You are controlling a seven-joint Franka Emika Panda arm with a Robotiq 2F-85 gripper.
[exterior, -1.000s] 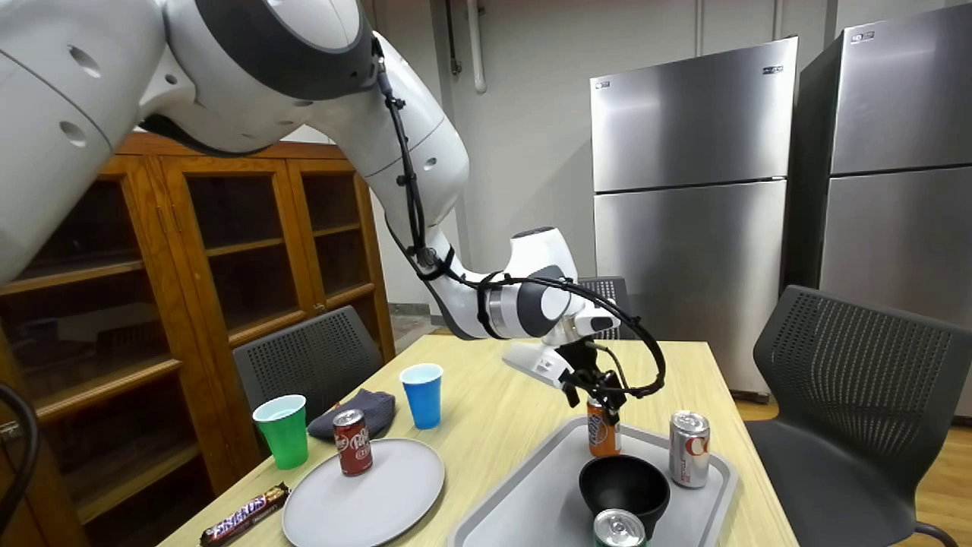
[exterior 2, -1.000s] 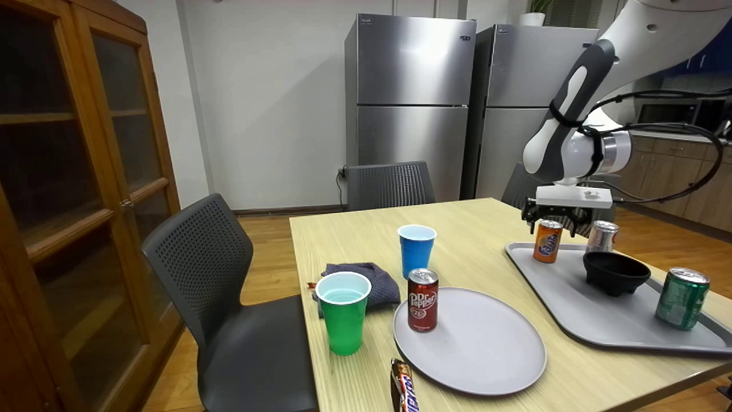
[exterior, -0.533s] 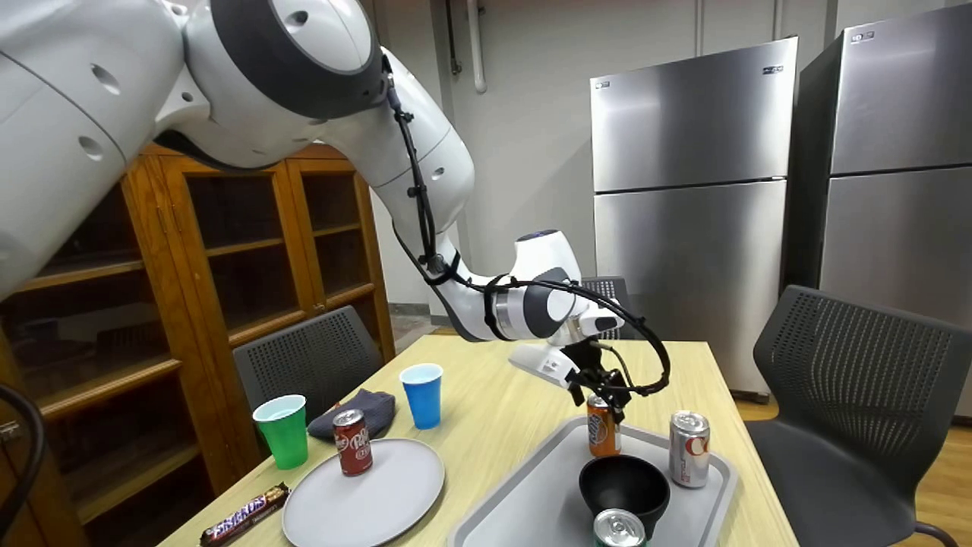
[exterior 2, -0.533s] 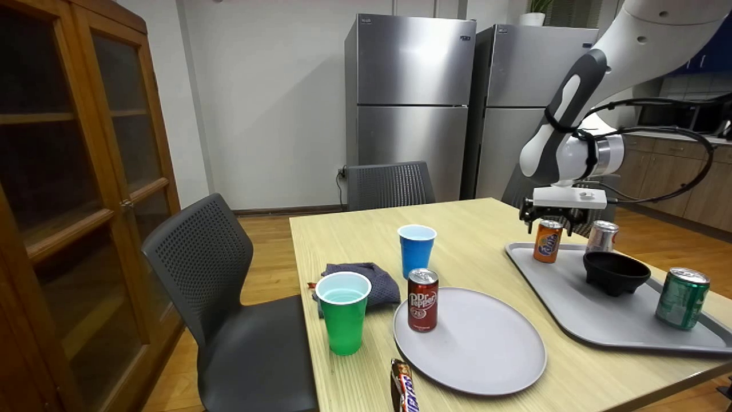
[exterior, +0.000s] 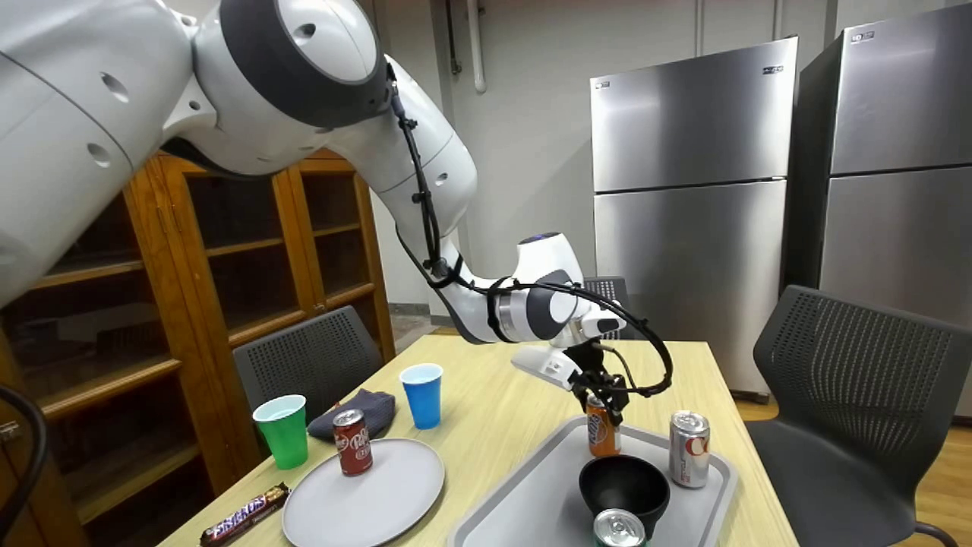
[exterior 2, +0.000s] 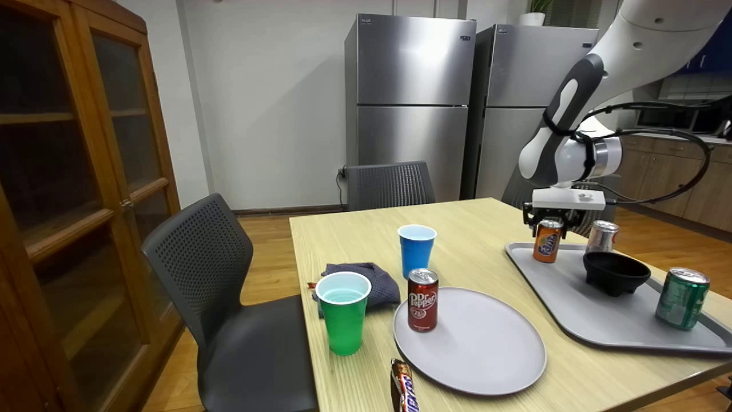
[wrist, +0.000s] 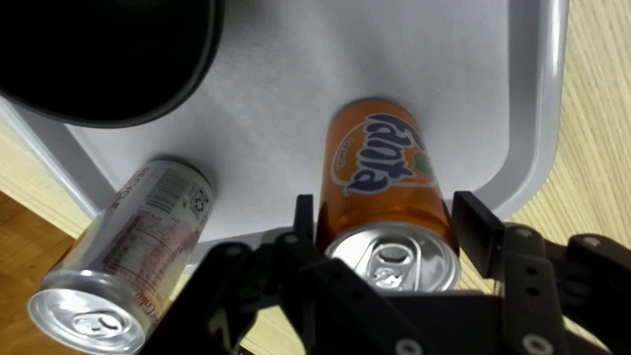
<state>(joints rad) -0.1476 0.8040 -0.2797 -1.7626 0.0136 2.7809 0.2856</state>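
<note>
Two fingers (wrist: pixel 475 236) bracketed the orange can (wrist: pixel 385 182) closely; whether they pinched it could not be told. It stood upright near one corner of the grey tray (wrist: pixel 538 98), a silver can (wrist: pixel 148 231) near the next corner.

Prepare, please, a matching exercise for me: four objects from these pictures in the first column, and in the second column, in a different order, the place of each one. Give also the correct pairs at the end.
Column one
1. Dr Pepper can
2. black bowl
3. Fanta can
4. blue cup

Column two
A. directly on the table
B. between the fingers of the pincer
C. on the round plate
D. on the tray, outside the pincer

Right pairs: 1-C, 2-D, 3-B, 4-A
</note>
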